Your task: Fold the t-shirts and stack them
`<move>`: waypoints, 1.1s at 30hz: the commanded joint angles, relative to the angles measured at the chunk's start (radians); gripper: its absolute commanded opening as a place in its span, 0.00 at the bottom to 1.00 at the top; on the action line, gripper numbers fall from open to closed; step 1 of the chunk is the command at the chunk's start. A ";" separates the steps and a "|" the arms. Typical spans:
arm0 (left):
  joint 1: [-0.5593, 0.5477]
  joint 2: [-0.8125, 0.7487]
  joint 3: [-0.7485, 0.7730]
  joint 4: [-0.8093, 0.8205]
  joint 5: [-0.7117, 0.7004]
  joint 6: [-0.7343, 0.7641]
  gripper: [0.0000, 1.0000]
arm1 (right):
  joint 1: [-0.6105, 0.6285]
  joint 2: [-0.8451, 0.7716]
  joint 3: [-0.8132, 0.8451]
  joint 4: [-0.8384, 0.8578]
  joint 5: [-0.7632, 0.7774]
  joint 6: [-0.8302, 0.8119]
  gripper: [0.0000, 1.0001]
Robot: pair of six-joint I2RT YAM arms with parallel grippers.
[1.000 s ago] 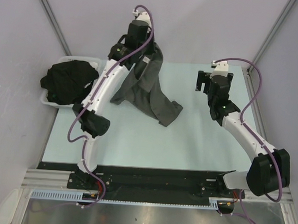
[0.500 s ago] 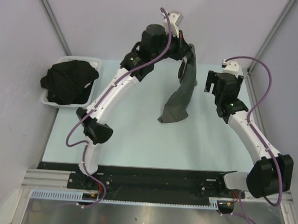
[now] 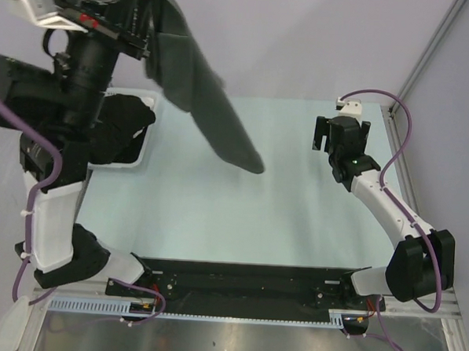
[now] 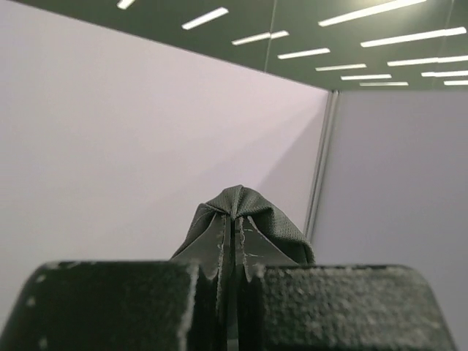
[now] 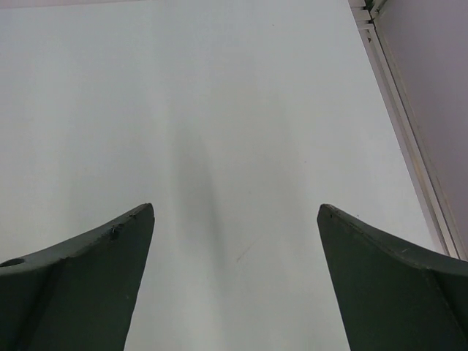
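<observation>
A charcoal grey t-shirt [image 3: 199, 91] hangs in the air, held high at the upper left, and trails down to the right toward the middle of the table. My left gripper [image 3: 140, 30] is raised close to the top camera and shut on the shirt's upper edge. In the left wrist view a fold of the cloth [image 4: 252, 213] bulges over the closed fingertips of the left gripper [image 4: 234, 227]. Black t-shirts [image 3: 131, 119] lie heaped in a white tray, partly hidden by my left arm. My right gripper [image 3: 324, 137] [image 5: 234, 219] stands open and empty over the far right of the table.
The white tray [image 3: 145, 151] sits at the table's far left edge. The pale green table [image 3: 240, 215] spreads below the hanging shirt. A metal frame post [image 3: 430, 52] rises at the back right, and walls close in the back and both sides.
My left arm has swung up and to the left, lifting the grey t-shirt off the table until it hangs in the air. The right gripper shifted slightly and stayed open.
</observation>
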State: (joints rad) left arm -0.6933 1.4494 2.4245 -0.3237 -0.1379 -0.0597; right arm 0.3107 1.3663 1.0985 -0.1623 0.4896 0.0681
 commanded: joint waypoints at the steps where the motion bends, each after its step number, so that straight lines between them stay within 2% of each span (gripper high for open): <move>1: 0.005 0.095 -0.016 -0.034 -0.052 0.035 0.00 | 0.007 0.004 0.043 0.030 0.014 0.002 1.00; 10: 0.005 0.233 -0.028 -0.175 0.011 -0.064 0.00 | 0.007 -0.009 0.043 0.024 0.010 -0.010 1.00; 15: 0.005 0.315 -0.091 -0.199 0.090 -0.110 0.00 | 0.007 -0.027 0.043 0.035 0.041 -0.024 1.00; 22: 0.003 0.373 -0.310 -0.126 0.129 -0.160 0.00 | 0.007 -0.087 0.043 0.046 0.060 -0.065 1.00; 29: -0.002 0.445 -0.298 -0.072 0.227 -0.193 0.00 | 0.007 -0.104 0.043 0.037 0.075 -0.065 1.00; 33: -0.005 0.505 -0.272 -0.095 0.227 -0.201 0.20 | 0.013 -0.102 0.043 0.041 0.066 -0.065 1.00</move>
State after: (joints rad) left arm -0.6937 1.9217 2.1082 -0.4747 0.0460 -0.2333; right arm 0.3134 1.2835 1.1030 -0.1486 0.5377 0.0147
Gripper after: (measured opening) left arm 0.136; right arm 0.994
